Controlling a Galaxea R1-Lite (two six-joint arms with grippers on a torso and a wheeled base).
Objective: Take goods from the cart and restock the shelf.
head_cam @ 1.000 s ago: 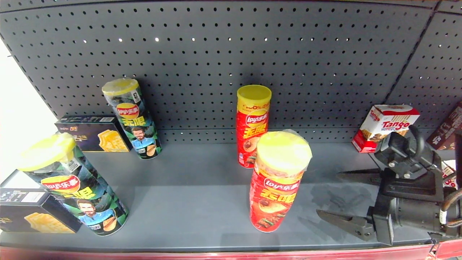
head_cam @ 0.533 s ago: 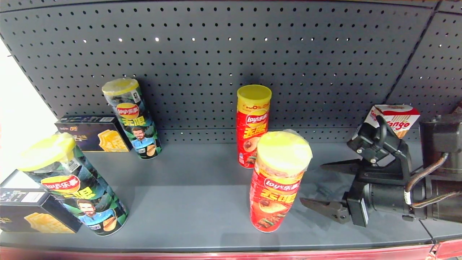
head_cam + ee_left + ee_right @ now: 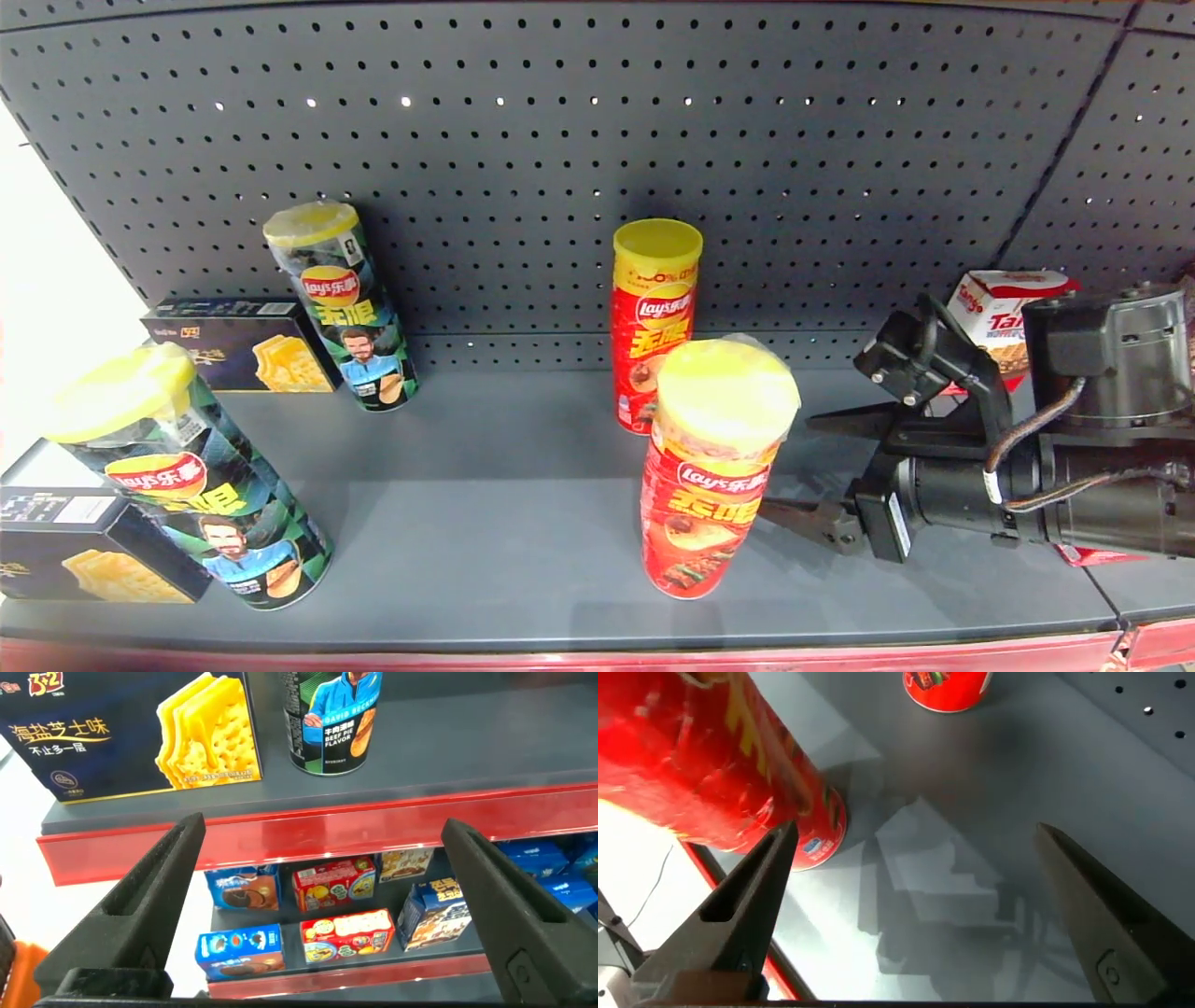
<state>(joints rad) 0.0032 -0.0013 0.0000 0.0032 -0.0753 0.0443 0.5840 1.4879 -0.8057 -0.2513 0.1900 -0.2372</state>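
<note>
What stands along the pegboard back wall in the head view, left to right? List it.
Dark flat box with yellow crackers pictured → tall green-and-black chip can with yellow lid → tall red chip can with yellow lid → white-and-red cardboard snack box.

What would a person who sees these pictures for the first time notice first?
The front red can with its yellow lid draws the eye first, standing upright near the front middle of the grey shelf. The right gripper is level with it on its right, open, one finger close to the can's lower part. At the shelf's left stand the rear green-black can and the front green-black can.
</note>
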